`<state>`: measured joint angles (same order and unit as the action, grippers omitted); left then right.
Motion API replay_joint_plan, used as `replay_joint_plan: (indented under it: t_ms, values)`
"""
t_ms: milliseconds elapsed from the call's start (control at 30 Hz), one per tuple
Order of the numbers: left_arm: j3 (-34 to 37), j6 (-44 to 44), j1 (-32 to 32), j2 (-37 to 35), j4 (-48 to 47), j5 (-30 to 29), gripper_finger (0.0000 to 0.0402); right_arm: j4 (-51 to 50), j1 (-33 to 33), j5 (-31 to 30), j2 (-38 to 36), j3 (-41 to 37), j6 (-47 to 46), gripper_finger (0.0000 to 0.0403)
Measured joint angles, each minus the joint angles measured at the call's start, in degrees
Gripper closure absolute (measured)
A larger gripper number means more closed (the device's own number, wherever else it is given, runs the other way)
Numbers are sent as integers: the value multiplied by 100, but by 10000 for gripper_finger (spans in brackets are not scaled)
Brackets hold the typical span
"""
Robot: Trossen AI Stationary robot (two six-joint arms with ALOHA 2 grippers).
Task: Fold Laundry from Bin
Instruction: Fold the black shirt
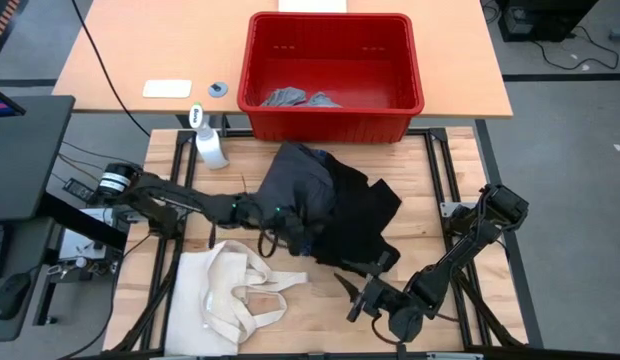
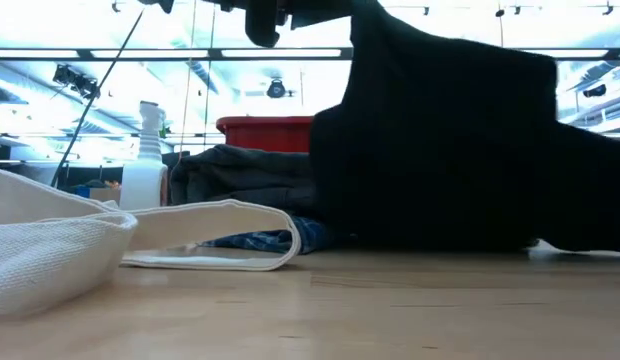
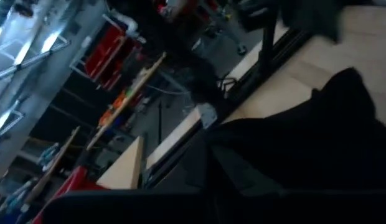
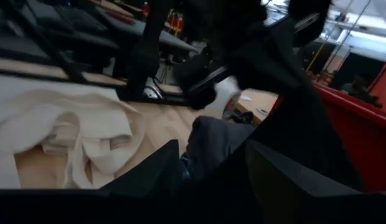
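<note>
Glossy plastic bin (image 1: pixel 332 110), matt cloth laundry (image 1: pixel 335 205), wood table (image 1: pixel 460 160).

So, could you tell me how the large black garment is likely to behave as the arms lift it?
The black garment will probably hang limp: in the low view it drapes as a curtain from above. It likely sags and folds between grips, since it lies crumpled over the dark grey piece. Its trailing edge may drag the neighbouring clothes.

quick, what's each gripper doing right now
left gripper: shut on the black garment
right gripper: jaws open, holding nothing, by the garment's near edge
</note>
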<state>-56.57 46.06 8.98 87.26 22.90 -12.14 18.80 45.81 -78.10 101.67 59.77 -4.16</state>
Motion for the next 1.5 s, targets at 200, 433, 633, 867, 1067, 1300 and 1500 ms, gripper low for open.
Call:
replay_joint_plan:
  t_ms: [200, 433, 633, 867, 1067, 1300, 1500]
  values:
    - [3, 14, -245, -303, 387, 2, 383, -148, -203, 104, 137, -7, 277, 210]
    - [0, -357, -137, -852, 1145, -100, 382, -193, -289, -312, 137, -9, 471, 210]
    - [-7, -953, -80, -1045, 2006, -129, 382, -124, -452, -450, 137, -9, 961, 210]
    - [-409, -837, -41, -1045, 2155, -593, 381, -20, -1113, 312, 137, -9, 1159, 204]
    - [-616, 730, 215, -1047, 2157, -2400, 381, 72, -1496, 103, 137, -9, 1187, 189]
    - [-619, 2693, 383, -1047, 2078, -5086, 381, 239, -1413, -765, 137, -9, 1187, 190]
    - [-619, 2515, 357, -1047, 1080, -6297, 381, 213, -1734, -1043, 137, -9, 1047, 198]
